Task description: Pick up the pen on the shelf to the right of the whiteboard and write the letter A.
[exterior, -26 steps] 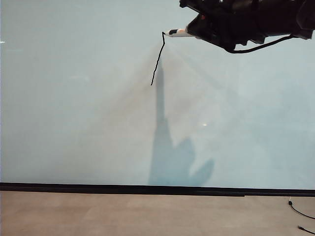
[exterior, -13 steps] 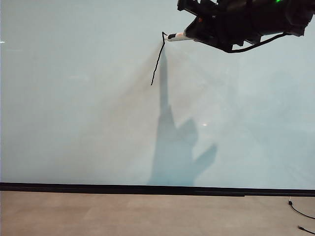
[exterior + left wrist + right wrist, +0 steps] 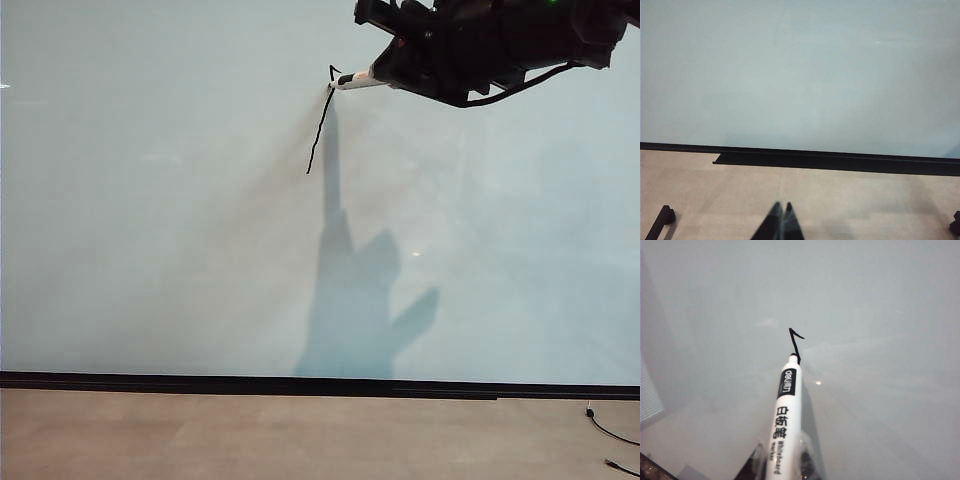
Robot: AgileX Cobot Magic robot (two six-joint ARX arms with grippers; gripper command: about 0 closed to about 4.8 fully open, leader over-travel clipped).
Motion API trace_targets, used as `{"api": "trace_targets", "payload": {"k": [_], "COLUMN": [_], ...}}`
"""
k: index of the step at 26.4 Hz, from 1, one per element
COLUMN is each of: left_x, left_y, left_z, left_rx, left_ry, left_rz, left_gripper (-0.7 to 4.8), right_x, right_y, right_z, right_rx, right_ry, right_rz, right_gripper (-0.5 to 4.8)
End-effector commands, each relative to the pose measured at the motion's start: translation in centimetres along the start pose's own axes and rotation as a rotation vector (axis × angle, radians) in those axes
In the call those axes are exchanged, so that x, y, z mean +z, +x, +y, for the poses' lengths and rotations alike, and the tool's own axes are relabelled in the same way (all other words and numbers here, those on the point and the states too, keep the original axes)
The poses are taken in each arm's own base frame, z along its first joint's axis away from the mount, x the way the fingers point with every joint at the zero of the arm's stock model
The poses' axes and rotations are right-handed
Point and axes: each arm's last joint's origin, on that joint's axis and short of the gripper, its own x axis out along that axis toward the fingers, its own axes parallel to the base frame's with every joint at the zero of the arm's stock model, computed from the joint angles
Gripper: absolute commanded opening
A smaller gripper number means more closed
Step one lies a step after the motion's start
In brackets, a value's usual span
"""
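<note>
Exterior view: one whiteboard fills nearly the whole frame, with a black strip along its lower edge and tan floor beneath. One black arm reaches in from about 1 o'clock; its right gripper is clamped on the single pen, which points toward 9 o'clock with its tip against the board. One wavering black stroke, the start of the letter A, runs from the tip down toward 7 o'clock, with a small hook at its top. The arm's shadow lies on the board below.

Left wrist view: the left gripper sits at 6 o'clock over the floor, its two fingers pressed together, holding nothing. The board and its black strip lie ahead.

Right wrist view: one white pen with a dark band stands gripped between the two pads, its black tip touching the board at the foot of the hooked mark.
</note>
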Motion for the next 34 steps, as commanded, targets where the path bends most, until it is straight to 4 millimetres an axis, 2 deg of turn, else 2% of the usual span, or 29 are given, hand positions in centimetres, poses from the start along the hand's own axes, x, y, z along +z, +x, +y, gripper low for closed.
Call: {"api": "trace_targets", "payload": {"k": [1, 29, 34], "left_x": [0.2, 0.2, 0.2], "left_y": [0.0, 0.0, 0.0], "left_z": [0.0, 0.0, 0.0], "left_rx": [-0.004, -0.004, -0.004], "left_ry": [0.004, 0.004, 0.004], "left_rz": [-0.009, -0.009, -0.009], "left_gripper": [-0.05, -0.05, -0.04], "right_x": [0.0, -1.5, -2.3], "right_y": [0.0, -1.0, -1.9], "right_z": [-0.2, -1.0, -1.1], "right_rx": [-0.044, -0.108, -0.126], "right_ry": [0.007, 0.037, 0.054], "right_rz": [0.015, 0.056, 0.040], "right_gripper": [-0.03, -0.03, -0.03]}}
